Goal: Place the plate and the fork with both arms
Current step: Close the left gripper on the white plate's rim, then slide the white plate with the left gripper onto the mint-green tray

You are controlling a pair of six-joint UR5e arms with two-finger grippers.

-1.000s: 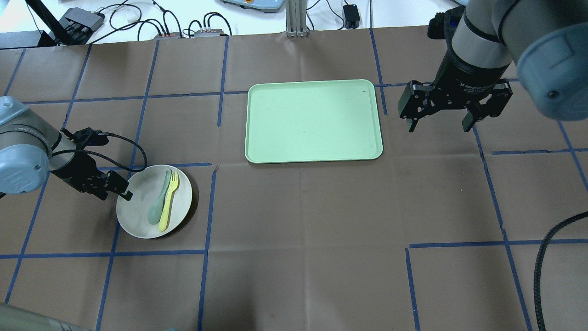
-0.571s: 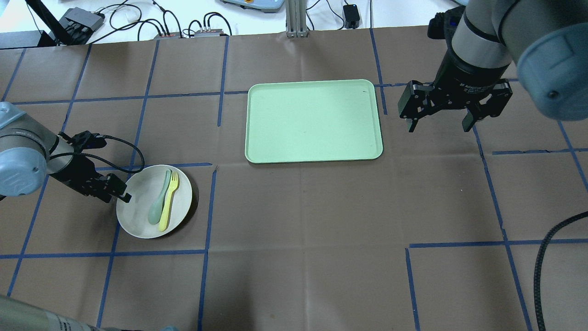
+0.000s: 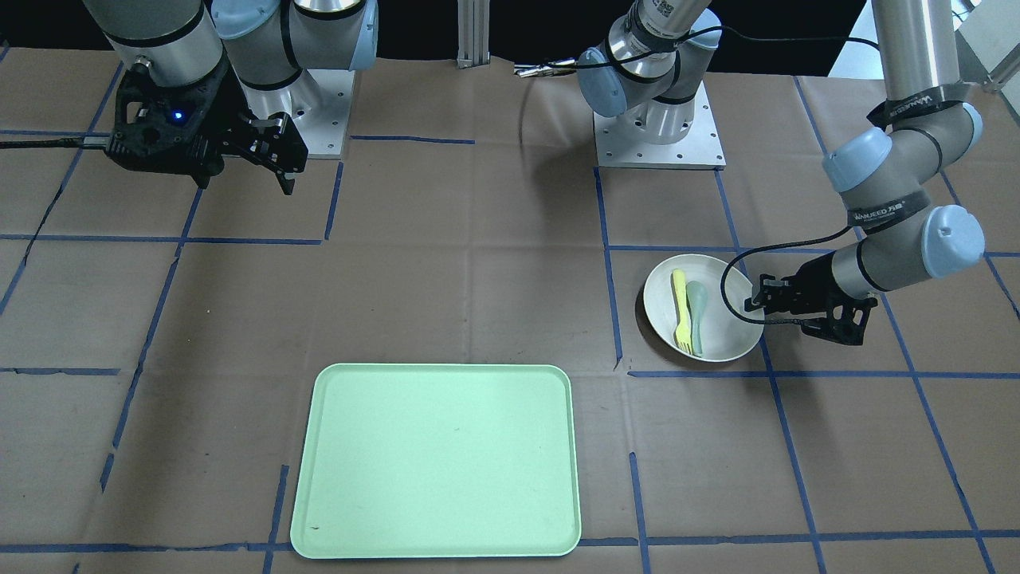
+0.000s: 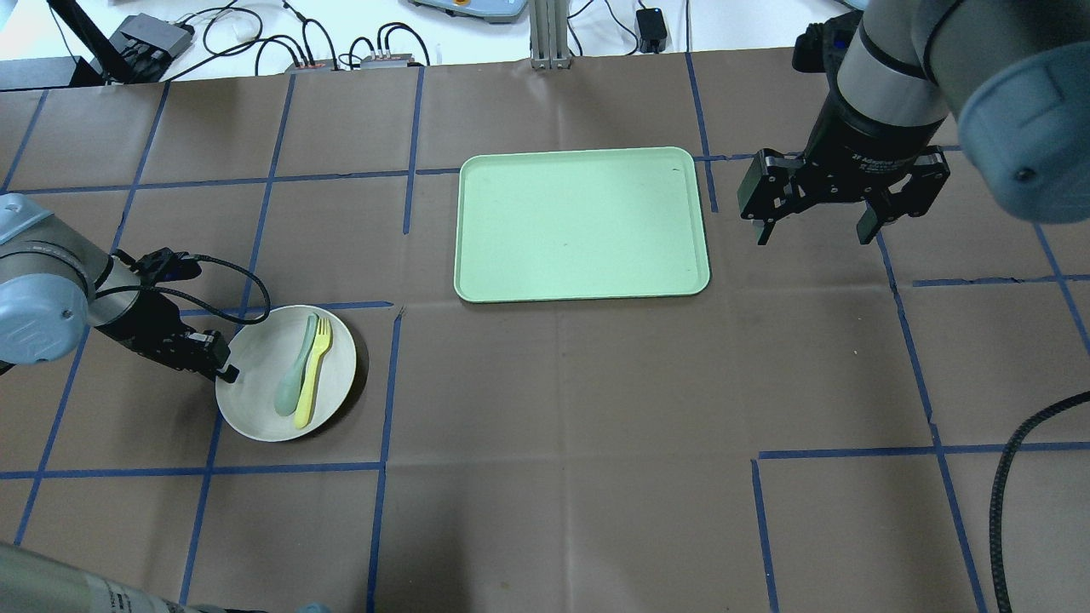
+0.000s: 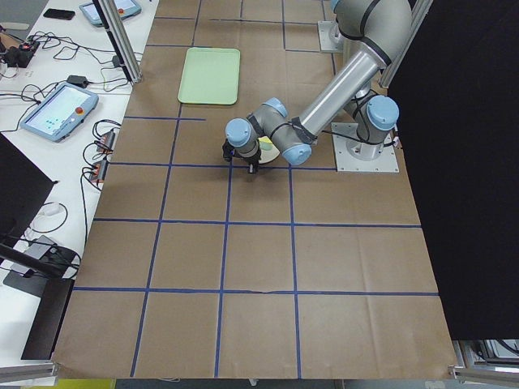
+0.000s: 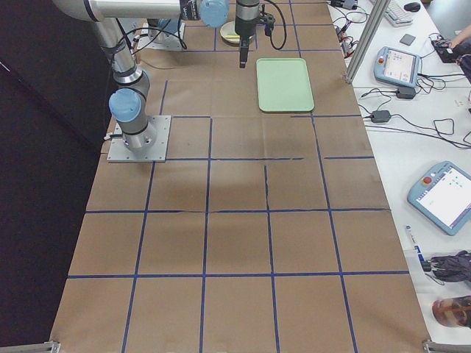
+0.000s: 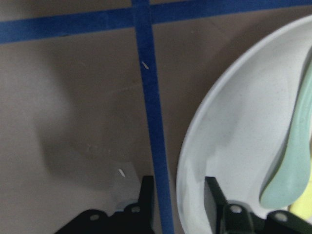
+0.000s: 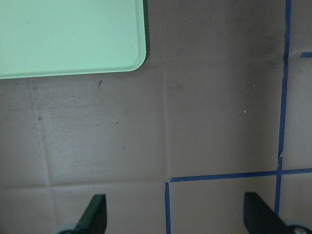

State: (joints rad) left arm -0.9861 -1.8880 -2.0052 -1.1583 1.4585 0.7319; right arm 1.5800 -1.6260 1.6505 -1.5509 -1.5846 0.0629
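The off-white plate (image 4: 255, 409) lies at the left on the brown table, with the pale yellow fork (image 4: 313, 375) and a grey-green spoon (image 4: 294, 379) side by side in it. My left gripper (image 4: 228, 368) is low at the plate's left rim. In the left wrist view its narrowly open fingers (image 7: 146, 195) stand on either side of the rim of the plate (image 7: 229, 136), with a gap on both sides. My right gripper (image 4: 813, 230) is open and empty, raised to the right of the tray.
A pale green rectangular tray (image 4: 583, 223) lies empty at the table's far middle; its corner shows in the right wrist view (image 8: 63, 34). Blue tape lines cross the brown paper. Cables and boxes lie beyond the far edge.
My left gripper has sunk lower at the plate's left rim and drawn slightly back to the left. The plate, fork, spoon and right arm have not moved.
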